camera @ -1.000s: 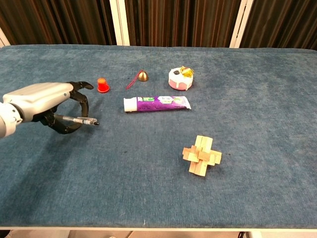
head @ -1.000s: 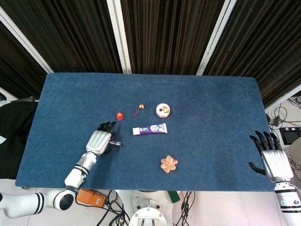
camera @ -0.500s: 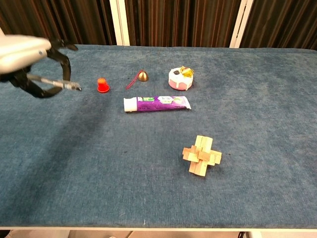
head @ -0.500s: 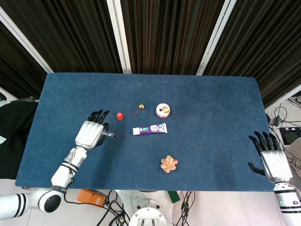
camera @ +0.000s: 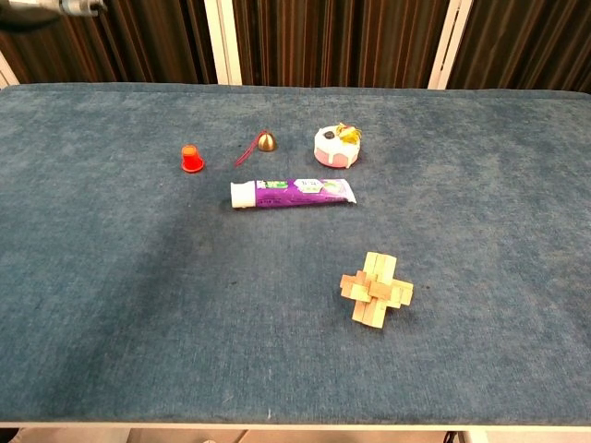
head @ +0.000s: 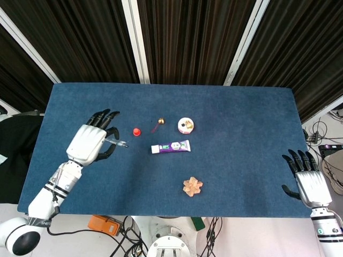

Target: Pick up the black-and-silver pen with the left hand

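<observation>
In the head view my left hand [head: 88, 143] is raised well above the blue table [head: 241, 123] at the left, holding the black-and-silver pen [head: 116, 142]. The pen's tip sticks out to the right from between the fingers. In the chest view only a sliver of the pen [camera: 78, 7] shows at the top left corner, and the left hand is almost out of frame. My right hand [head: 309, 182] hangs off the table's near right corner with its fingers apart, holding nothing.
On the table lie a small red cap [head: 136, 131], a little brass bell with a red cord [head: 160, 121], a white round cake-like toy [head: 186, 125], a purple toothpaste tube [head: 171, 146] and a wooden burr puzzle [head: 192, 186]. Dark curtains hang behind the far edge.
My left hand has lifted the pen off the table, rising and moving left; it has climbed out of the chest view. The right hand has stayed put.
</observation>
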Controlling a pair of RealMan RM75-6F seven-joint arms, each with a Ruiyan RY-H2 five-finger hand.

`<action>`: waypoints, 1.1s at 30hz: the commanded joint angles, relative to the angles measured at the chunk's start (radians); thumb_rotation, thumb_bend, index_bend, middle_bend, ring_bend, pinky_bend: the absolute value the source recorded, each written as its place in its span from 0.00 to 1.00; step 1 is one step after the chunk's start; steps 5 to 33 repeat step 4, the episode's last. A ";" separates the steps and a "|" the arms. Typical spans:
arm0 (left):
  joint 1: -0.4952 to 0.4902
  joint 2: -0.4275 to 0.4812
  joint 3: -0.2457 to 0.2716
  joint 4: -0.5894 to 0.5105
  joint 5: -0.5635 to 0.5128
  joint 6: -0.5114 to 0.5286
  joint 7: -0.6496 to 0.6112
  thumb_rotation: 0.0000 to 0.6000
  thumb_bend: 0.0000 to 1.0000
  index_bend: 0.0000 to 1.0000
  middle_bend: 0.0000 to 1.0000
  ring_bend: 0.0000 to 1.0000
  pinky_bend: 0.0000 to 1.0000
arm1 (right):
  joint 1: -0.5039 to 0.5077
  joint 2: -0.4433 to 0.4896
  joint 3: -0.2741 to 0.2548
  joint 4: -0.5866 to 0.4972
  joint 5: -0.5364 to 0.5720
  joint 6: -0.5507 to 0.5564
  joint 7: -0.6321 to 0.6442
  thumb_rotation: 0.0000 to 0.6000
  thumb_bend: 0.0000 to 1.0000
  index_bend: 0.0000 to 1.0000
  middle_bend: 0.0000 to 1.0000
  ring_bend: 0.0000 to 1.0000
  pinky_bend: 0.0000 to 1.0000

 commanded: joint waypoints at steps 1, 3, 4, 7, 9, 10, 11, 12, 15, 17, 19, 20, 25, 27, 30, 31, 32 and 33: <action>0.005 0.153 -0.061 -0.085 0.038 -0.116 -0.299 1.00 0.41 0.57 0.09 0.00 0.12 | 0.000 0.000 -0.001 -0.001 0.002 -0.003 0.001 1.00 0.36 0.20 0.12 0.03 0.05; 0.009 0.197 -0.070 -0.087 0.081 -0.163 -0.416 1.00 0.41 0.57 0.09 0.00 0.12 | 0.001 0.000 0.001 -0.002 0.004 -0.004 0.002 1.00 0.36 0.20 0.12 0.03 0.05; 0.012 0.221 -0.073 -0.081 0.114 -0.188 -0.485 1.00 0.41 0.57 0.09 0.00 0.12 | 0.001 0.000 0.002 -0.002 0.006 -0.004 0.002 1.00 0.36 0.20 0.12 0.03 0.05; 0.012 0.221 -0.073 -0.081 0.114 -0.188 -0.485 1.00 0.41 0.57 0.09 0.00 0.12 | 0.001 0.000 0.002 -0.002 0.006 -0.004 0.002 1.00 0.36 0.20 0.12 0.03 0.05; 0.012 0.221 -0.073 -0.081 0.114 -0.188 -0.485 1.00 0.41 0.57 0.09 0.00 0.12 | 0.001 0.000 0.002 -0.002 0.006 -0.004 0.002 1.00 0.36 0.20 0.12 0.03 0.05; 0.012 0.221 -0.073 -0.081 0.114 -0.188 -0.485 1.00 0.41 0.57 0.09 0.00 0.12 | 0.001 0.000 0.002 -0.002 0.006 -0.004 0.002 1.00 0.36 0.20 0.12 0.03 0.05; 0.012 0.221 -0.073 -0.081 0.114 -0.188 -0.485 1.00 0.41 0.57 0.09 0.00 0.12 | 0.001 0.000 0.002 -0.002 0.006 -0.004 0.002 1.00 0.36 0.20 0.12 0.03 0.05; 0.012 0.221 -0.073 -0.081 0.114 -0.188 -0.485 1.00 0.41 0.57 0.09 0.00 0.12 | 0.001 0.000 0.002 -0.002 0.006 -0.004 0.002 1.00 0.36 0.20 0.12 0.03 0.05; 0.012 0.221 -0.073 -0.081 0.114 -0.188 -0.485 1.00 0.41 0.57 0.09 0.00 0.12 | 0.001 0.000 0.002 -0.002 0.006 -0.004 0.002 1.00 0.36 0.20 0.12 0.03 0.05; 0.012 0.221 -0.073 -0.081 0.114 -0.188 -0.485 1.00 0.41 0.57 0.09 0.00 0.12 | 0.001 0.000 0.002 -0.002 0.006 -0.004 0.002 1.00 0.36 0.20 0.12 0.03 0.05; 0.012 0.221 -0.073 -0.081 0.114 -0.188 -0.485 1.00 0.41 0.57 0.09 0.00 0.12 | 0.001 0.000 0.002 -0.002 0.006 -0.004 0.002 1.00 0.36 0.20 0.12 0.03 0.05; 0.012 0.221 -0.073 -0.081 0.114 -0.188 -0.485 1.00 0.41 0.57 0.09 0.00 0.12 | 0.001 0.000 0.002 -0.002 0.006 -0.004 0.002 1.00 0.36 0.20 0.12 0.03 0.05; 0.012 0.221 -0.073 -0.081 0.114 -0.188 -0.485 1.00 0.41 0.57 0.09 0.00 0.12 | 0.001 0.000 0.002 -0.002 0.006 -0.004 0.002 1.00 0.36 0.20 0.12 0.03 0.05; 0.012 0.221 -0.073 -0.081 0.114 -0.188 -0.485 1.00 0.41 0.57 0.09 0.00 0.12 | 0.001 0.000 0.002 -0.002 0.006 -0.004 0.002 1.00 0.36 0.20 0.12 0.03 0.05; 0.012 0.221 -0.073 -0.081 0.114 -0.188 -0.485 1.00 0.41 0.57 0.09 0.00 0.12 | 0.001 0.000 0.002 -0.002 0.006 -0.004 0.002 1.00 0.36 0.20 0.12 0.03 0.05; 0.012 0.221 -0.073 -0.081 0.114 -0.188 -0.485 1.00 0.41 0.57 0.09 0.00 0.12 | 0.001 0.000 0.002 -0.002 0.006 -0.004 0.002 1.00 0.36 0.20 0.12 0.03 0.05; 0.012 0.221 -0.073 -0.081 0.114 -0.188 -0.485 1.00 0.41 0.57 0.09 0.00 0.12 | 0.001 0.000 0.002 -0.002 0.006 -0.004 0.002 1.00 0.36 0.20 0.12 0.03 0.05; 0.012 0.221 -0.073 -0.081 0.114 -0.188 -0.485 1.00 0.41 0.57 0.09 0.00 0.12 | 0.001 0.000 0.002 -0.002 0.006 -0.004 0.002 1.00 0.36 0.20 0.12 0.03 0.05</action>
